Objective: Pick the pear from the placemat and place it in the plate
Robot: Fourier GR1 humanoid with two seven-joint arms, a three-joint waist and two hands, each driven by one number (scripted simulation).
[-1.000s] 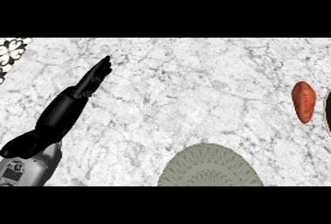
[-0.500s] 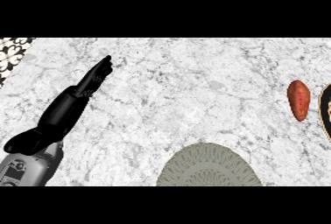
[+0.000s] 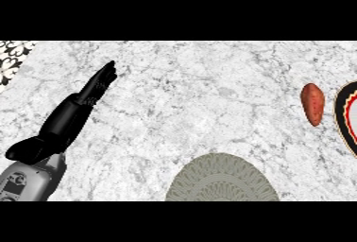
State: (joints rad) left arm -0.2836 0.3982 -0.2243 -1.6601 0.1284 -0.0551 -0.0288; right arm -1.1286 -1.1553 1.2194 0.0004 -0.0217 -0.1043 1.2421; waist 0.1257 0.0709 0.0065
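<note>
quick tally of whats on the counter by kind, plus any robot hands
sweet potato: 1
plate, cut off at the right edge: 1
round grey mat: 1
left hand: 1
total: 4

A grey-green round mat (image 3: 222, 178) is cut off by the lower edge of the head view, only its upper arc showing on the marble tabletop (image 3: 209, 94). At the right edge, a plate (image 3: 346, 118) with a black, red and cream rim shows only as a narrow curved sliver, its inside mostly out of view. A black-and-white patterned floor shows at the upper left corner. The left forearm (image 3: 24, 182) runs out of view at the lower left, below the left hand (image 3: 70, 118). The reddish-brown, tapered item (image 3: 312, 104) beside the plate is a sweet potato.
</note>
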